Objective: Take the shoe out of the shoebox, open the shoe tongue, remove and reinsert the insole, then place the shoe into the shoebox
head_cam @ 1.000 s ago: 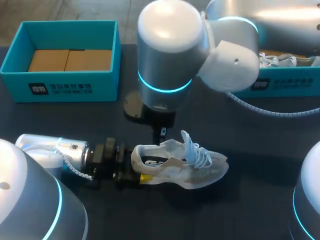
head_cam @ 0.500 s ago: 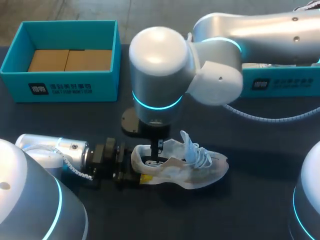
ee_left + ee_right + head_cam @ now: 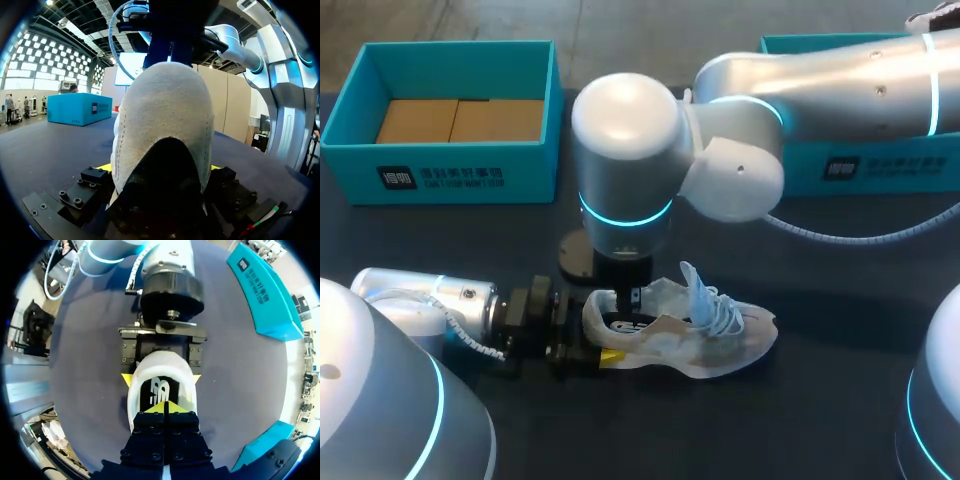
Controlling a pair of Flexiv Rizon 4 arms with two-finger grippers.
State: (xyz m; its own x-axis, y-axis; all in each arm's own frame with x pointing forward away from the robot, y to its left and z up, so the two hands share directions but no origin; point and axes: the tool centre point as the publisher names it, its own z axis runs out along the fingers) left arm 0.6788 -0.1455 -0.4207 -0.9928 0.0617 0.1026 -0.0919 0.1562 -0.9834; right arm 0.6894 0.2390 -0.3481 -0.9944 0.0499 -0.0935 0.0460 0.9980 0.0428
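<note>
Right arm (image 3: 620,170) lowered; white shoe (image 3: 690,335), tongue (image 3: 695,290) raised

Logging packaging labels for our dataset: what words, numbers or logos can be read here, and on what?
Teal cardboard shoebox, front wall: dark label with white print, too small to read.
Second teal shoebox: same kind of label, blurred.
Black insole in the white mesh shoe: white logo mark, no legible words.

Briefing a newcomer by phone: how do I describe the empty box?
On the dark table, look at the far left corner, beyond the left arm. The teal box there shows only a brown cardboard floor; the other teal box is partly hidden behind the right arm.
</note>
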